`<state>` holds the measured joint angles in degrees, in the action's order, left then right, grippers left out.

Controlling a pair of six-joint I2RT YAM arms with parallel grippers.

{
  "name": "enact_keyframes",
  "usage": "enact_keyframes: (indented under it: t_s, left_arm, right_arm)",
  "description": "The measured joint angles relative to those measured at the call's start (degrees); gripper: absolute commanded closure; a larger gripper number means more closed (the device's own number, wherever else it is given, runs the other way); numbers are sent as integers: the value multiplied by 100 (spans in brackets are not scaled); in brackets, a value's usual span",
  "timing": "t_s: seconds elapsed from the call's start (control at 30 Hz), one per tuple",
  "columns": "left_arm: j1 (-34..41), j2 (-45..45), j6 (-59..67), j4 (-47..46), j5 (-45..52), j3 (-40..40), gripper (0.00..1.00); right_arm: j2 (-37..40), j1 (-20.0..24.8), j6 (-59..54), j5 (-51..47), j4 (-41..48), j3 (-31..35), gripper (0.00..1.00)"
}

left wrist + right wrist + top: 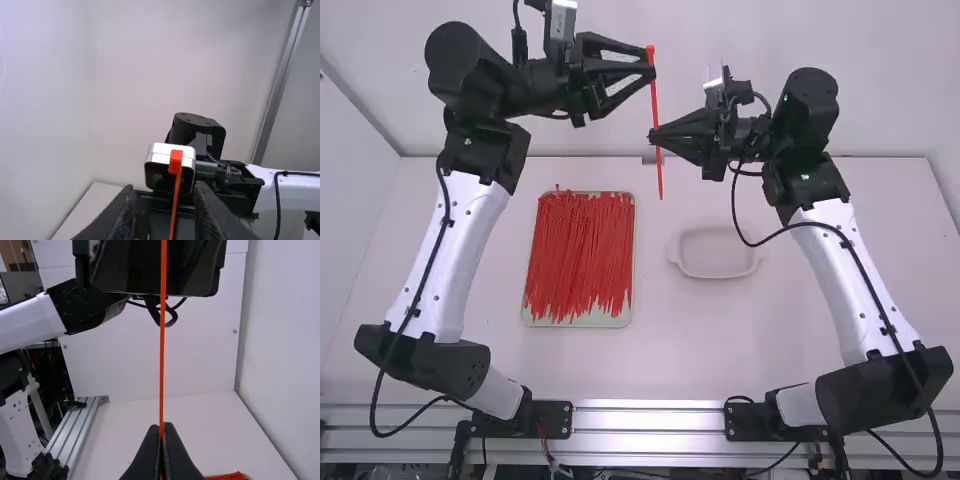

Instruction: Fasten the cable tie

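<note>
A single red cable tie (655, 120) hangs upright in the air above the table's back. My right gripper (657, 135) is shut on its middle; in the right wrist view the fingers (150, 452) pinch the thin strip (162, 340). My left gripper (648, 70) is at the tie's top end, and its fingers (125, 215) stand apart on either side of the strip without touching it. The tie's head (175, 161) rises just beyond those fingertips. Its lower tail hangs free below the right gripper.
A pale tray (627, 200) holding many red cable ties (580, 258) lies on the table's left middle. A shallow white dish (715, 252) sits to its right. The back wall is close behind both grippers.
</note>
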<state>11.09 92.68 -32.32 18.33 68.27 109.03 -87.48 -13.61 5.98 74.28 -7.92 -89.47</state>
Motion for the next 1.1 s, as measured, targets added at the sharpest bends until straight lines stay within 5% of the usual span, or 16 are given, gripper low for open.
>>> enact_keyframes:
  t_s: [0.17,0.27,0.5,0.57,0.67,0.9,0.93,0.97,1.0,1.03,1.07,1.1]
  left_arm:
    - [2,0,-24,17,0,0,76]
    - [2,0,-52,20,0,0,96]
    - [24,0,-72,20,2,0,93]
    - [28,0,-68,20,0,0,84]
    - [28,0,-85,11,0,0,97]
    - [28,0,-72,17,0,0,98]
    - [28,0,-74,7,-2,0,98]
    - [28,0,-74,-11,-4,0,98]
    - [28,0,-74,-35,-11,0,98]
    - [28,0,-74,-109,-48,0,98]
    - [28,0,-59,-227,-109,0,98]
    - [28,0,9,-448,-192,0,98]
  right_arm:
    - [0,-2,2,4,0,0,100]
    - [0,0,0,11,0,2,100]
    - [0,-2,-7,0,0,0,100]
    - [0,0,-11,7,0,0,100]
    - [0,0,-9,2,0,2,100]
    - [0,0,-7,26,2,0,100]
    - [0,0,-11,22,2,0,87]
    - [2,0,-9,9,7,0,61]
    - [0,0,-2,17,4,0,56]
    - [0,0,-2,28,4,0,21]
    - [0,0,0,31,0,0,2]
    - [0,-2,-7,39,7,0,2]
